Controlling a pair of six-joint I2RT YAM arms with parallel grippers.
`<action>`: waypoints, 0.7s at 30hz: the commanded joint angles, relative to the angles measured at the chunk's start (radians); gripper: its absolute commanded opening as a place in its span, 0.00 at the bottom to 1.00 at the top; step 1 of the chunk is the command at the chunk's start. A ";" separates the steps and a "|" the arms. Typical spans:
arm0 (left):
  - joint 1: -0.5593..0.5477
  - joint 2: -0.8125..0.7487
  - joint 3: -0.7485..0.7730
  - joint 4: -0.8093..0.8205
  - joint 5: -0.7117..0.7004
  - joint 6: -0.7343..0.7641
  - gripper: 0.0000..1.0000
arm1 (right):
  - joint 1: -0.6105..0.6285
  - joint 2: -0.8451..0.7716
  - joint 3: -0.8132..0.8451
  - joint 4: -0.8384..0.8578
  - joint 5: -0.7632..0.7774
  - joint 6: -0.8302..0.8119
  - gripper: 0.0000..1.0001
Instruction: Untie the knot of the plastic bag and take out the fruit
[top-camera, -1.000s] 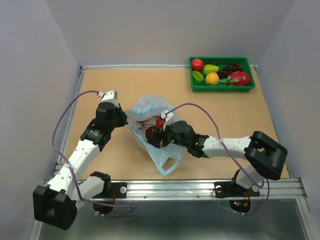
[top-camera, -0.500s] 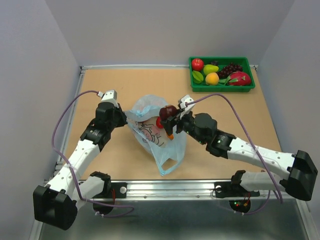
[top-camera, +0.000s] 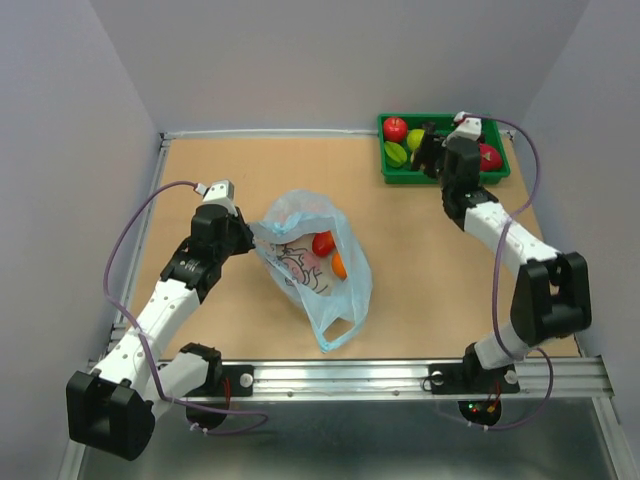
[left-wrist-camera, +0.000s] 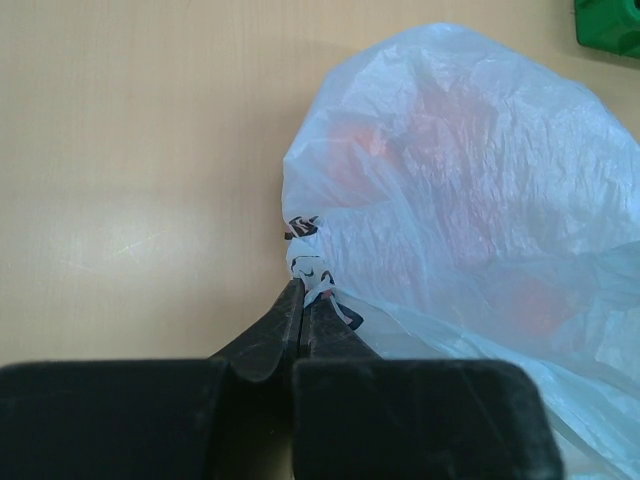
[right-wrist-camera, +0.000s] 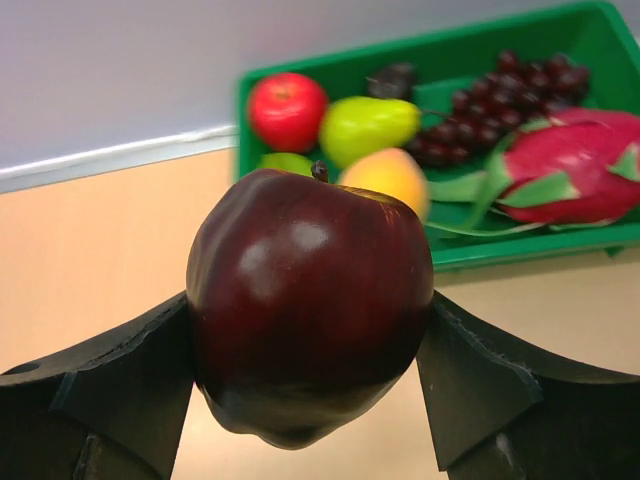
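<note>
Right gripper grasps glossy dark-red apple near green plastic tray of assorted fruit. Left gripper pinches translucent light-blue plastic bag, red and orange fruit inside.

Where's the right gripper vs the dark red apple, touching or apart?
Touching. The right wrist view shows the right gripper clamping the dark red apple, both fingers pressed against its sides.

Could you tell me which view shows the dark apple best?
Right wrist: the dark apple fills the frame, held in the right pincer. In the top view that pincer largely hides it; the left wrist view shows none.
</note>
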 joint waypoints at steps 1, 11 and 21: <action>0.008 -0.019 0.005 0.024 0.017 0.010 0.04 | -0.159 0.195 0.148 0.030 -0.075 0.123 0.19; 0.048 -0.012 0.002 0.046 0.125 0.015 0.04 | -0.272 0.582 0.510 -0.011 -0.094 0.113 0.38; 0.082 -0.010 -0.006 0.060 0.185 0.013 0.04 | -0.273 0.627 0.550 -0.036 0.038 0.145 1.00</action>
